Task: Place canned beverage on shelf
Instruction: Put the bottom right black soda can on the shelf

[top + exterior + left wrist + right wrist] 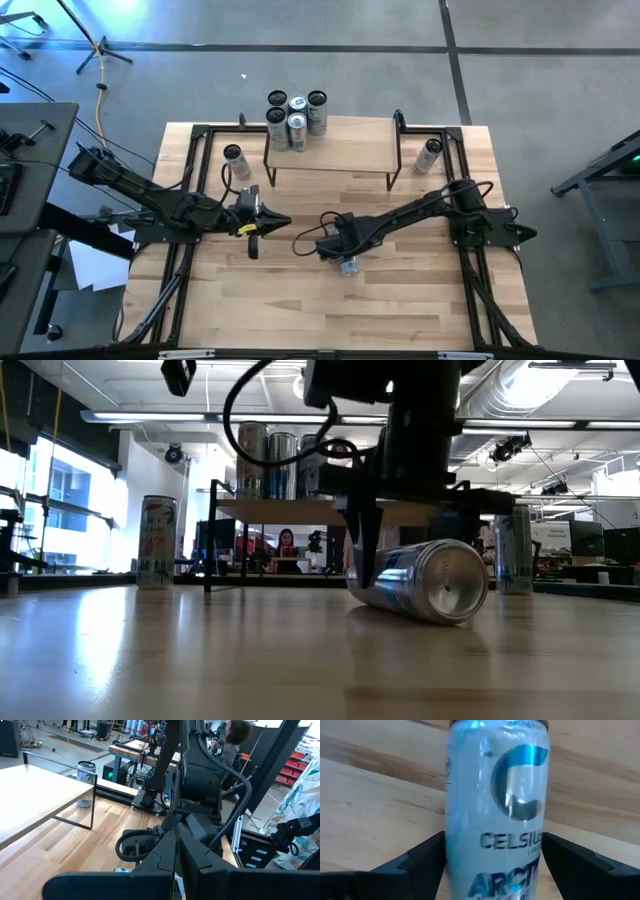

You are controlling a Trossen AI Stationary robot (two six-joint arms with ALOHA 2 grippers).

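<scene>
Right gripper (347, 262) down over the middle of the tabletop, fingers (415, 865) spread wide on either side of a silver-blue aluminium beverage can (495, 815) printed "CELSIUS". The can (425, 582) lies on its side on the light-wood plank tabletop (400, 310), its shiny end facing the low camera. In the right wrist view the two dark fingers flank the can body close on each side; whether the pads actually touch it I cannot tell. Can not lifted: it rests on the wood.

Left gripper (268, 225) clenched shut on nothing, hovering over the table left of the right gripper, a yellow band near its tip.

The small raised light-wood shelf on thin black metal legs (330, 150) stands at the table's far edge, well apart from the lying can. Five upright silver cans (296, 117) are clustered at the shelf's far left end.

One upright can with a pale patterned label (233, 158) stands on the tabletop left of the shelf; another upright can (429, 154) stands on the tabletop right of it.

A person (287, 544) shows in the room beyond the table, seen under the shelf in the low view.
</scene>
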